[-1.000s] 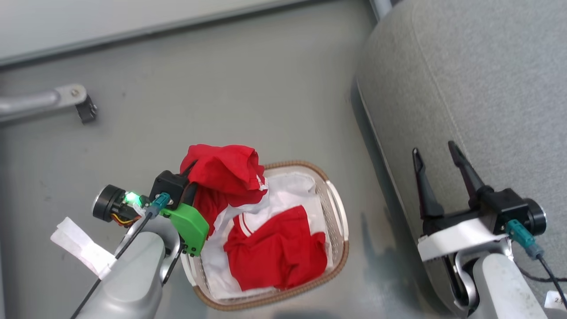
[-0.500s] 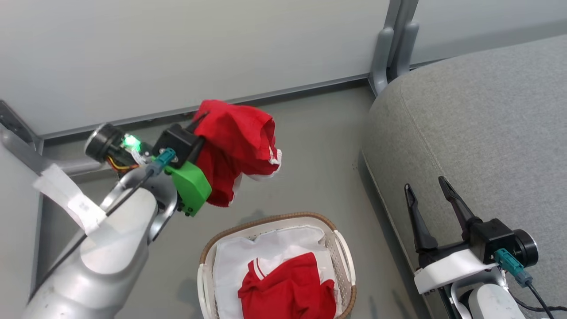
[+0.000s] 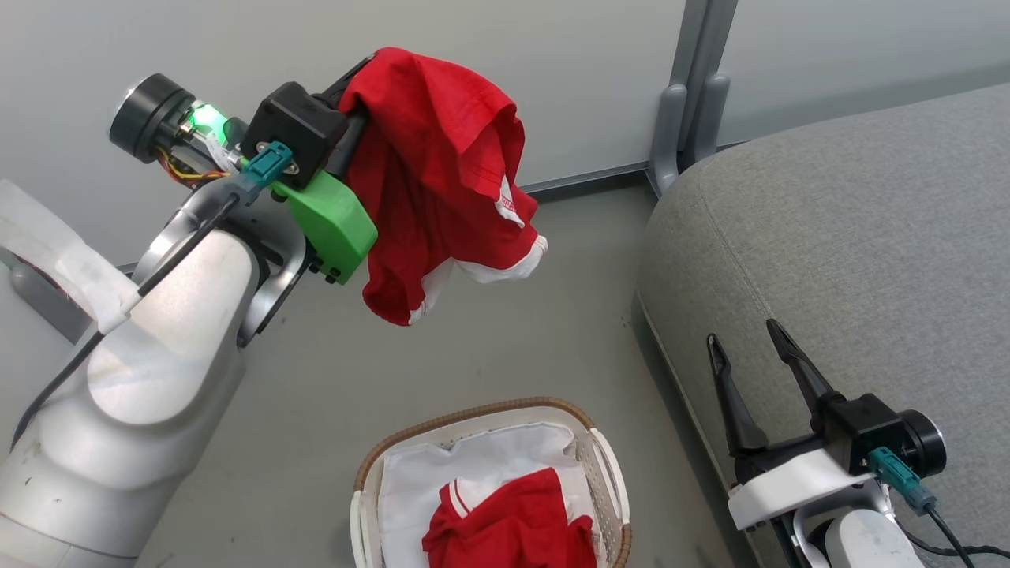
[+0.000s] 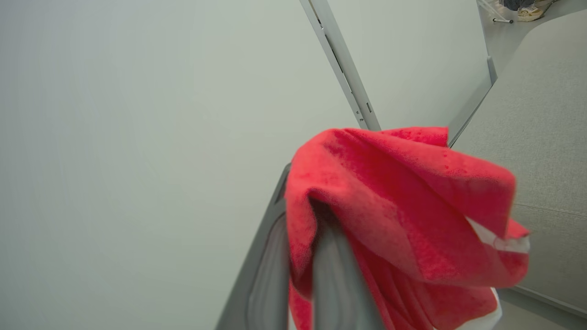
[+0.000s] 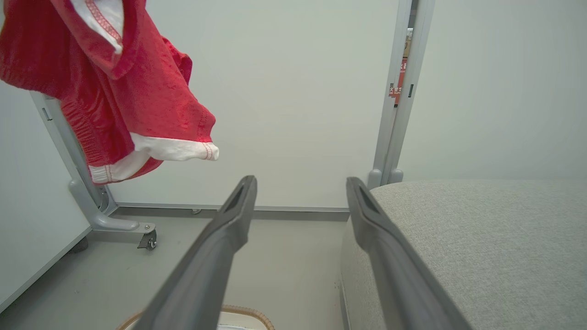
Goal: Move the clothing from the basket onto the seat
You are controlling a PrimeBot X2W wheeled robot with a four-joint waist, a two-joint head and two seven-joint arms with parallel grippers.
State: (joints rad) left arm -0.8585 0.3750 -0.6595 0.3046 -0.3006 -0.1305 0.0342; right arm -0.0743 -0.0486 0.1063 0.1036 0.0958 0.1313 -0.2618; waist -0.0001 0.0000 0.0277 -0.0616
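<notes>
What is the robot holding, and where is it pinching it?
The left gripper is shut on a red garment, pinching a bunched fold near its top. The right gripper is open, holding nothing.

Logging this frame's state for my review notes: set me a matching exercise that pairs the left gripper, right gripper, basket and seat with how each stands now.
Things:
1. left gripper
2. right gripper
3. basket
4. seat

States:
a. on the floor, with a crumpled red garment inside
b. open, holding nothing, by the seat's edge
c. no clothing on its visible part
d. raised, shut on a hanging red garment

Pairs: 1-d, 2-b, 3-a, 4-c
</notes>
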